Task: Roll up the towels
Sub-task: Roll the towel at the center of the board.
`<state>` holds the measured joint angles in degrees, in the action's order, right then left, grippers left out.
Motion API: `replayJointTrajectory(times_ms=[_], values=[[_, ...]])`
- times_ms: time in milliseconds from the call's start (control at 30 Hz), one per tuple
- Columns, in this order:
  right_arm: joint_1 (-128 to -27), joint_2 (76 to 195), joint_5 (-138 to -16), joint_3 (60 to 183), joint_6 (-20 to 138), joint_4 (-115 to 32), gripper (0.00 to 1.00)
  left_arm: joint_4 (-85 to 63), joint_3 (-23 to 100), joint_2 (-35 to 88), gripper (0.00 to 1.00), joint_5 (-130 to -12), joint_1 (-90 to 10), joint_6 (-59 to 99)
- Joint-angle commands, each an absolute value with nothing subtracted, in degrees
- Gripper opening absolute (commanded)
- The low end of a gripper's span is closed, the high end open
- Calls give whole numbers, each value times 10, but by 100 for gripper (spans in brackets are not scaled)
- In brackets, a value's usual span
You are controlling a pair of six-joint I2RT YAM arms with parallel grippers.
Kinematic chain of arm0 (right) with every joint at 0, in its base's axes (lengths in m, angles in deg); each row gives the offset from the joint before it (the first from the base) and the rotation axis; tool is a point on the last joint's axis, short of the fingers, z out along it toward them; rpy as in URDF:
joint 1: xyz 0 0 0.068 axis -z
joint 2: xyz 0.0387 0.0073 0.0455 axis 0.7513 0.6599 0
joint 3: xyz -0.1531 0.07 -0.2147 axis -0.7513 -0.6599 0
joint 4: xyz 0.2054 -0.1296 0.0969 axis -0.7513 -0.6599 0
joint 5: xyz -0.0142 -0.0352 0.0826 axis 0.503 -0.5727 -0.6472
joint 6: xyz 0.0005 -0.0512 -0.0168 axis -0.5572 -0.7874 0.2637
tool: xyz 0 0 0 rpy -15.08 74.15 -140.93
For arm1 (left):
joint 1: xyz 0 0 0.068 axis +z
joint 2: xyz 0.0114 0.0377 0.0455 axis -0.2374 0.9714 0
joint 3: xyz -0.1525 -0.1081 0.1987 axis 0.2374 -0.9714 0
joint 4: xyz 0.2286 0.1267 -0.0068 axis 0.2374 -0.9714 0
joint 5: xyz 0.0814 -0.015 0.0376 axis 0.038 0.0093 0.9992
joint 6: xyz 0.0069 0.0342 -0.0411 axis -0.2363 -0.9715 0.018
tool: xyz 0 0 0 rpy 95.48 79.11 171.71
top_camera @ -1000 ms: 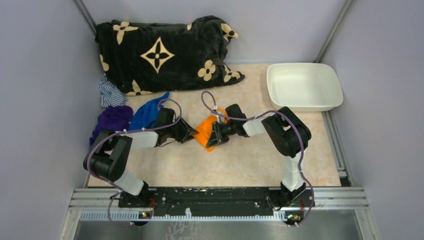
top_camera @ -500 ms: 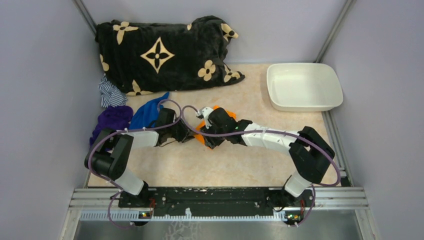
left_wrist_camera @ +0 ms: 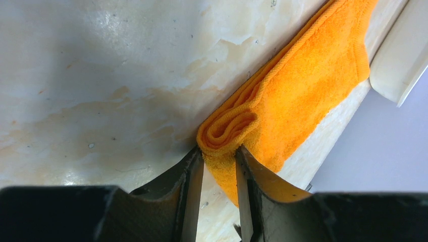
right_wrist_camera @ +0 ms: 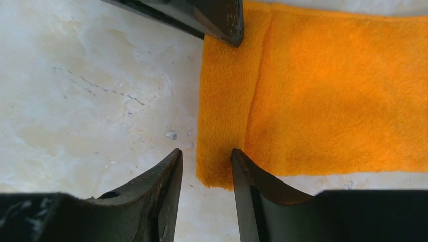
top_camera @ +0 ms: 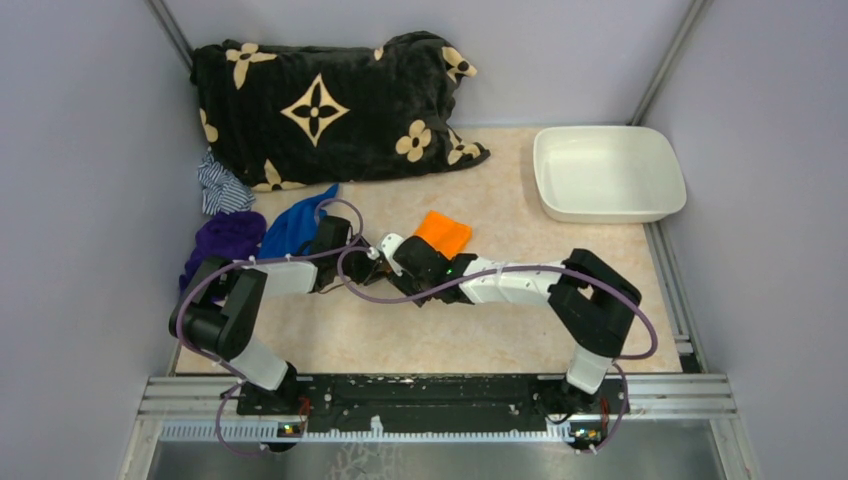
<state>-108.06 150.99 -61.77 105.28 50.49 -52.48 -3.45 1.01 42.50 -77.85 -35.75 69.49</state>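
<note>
Orange towel (left_wrist_camera: 303,85) end pinched in L tool (left_wrist_camera: 219,171); R tool (right_wrist_camera: 204,171) astride.

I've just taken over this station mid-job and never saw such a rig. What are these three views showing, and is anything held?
Two robot arms, a left arm and a right arm, each ending in a two-finger gripper, are bolted at the near edge of the table. The wide picture looks down from above and behind them; the two close ones come from a camera on each wrist. On the table lie an orange towel, a blue towel, a purple cloth, a striped cloth, a black flowered blanket and a white tub. The left gripper pinches the orange towel's folded edge. The right gripper stands open astride a corner of it, gripping nothing.
</note>
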Motion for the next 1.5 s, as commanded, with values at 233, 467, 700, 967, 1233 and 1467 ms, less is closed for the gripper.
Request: replayJointTrajectory(times_ms=[233,467,700,967,1233,1467], values=[[-1082,1586,-573,1065,478,-511,40,-133,-13,456,38,-707,-356,667],[-1083,1617,-532,1056,478,-534,44,-133,-12,458,39,-706,-355,664],[-1084,1655,-514,1072,477,-564,29,-131,-1,470,40,-709,-356,661],[-1059,1607,-736,1081,505,-570,0,-160,-7,411,51,-708,-355,645],[-962,1578,-1094,1078,584,-487,0,-242,-17,259,68,-681,-355,630],[-884,1624,-1275,1042,750,-327,0,-262,-43,195,69,-708,-355,643]])
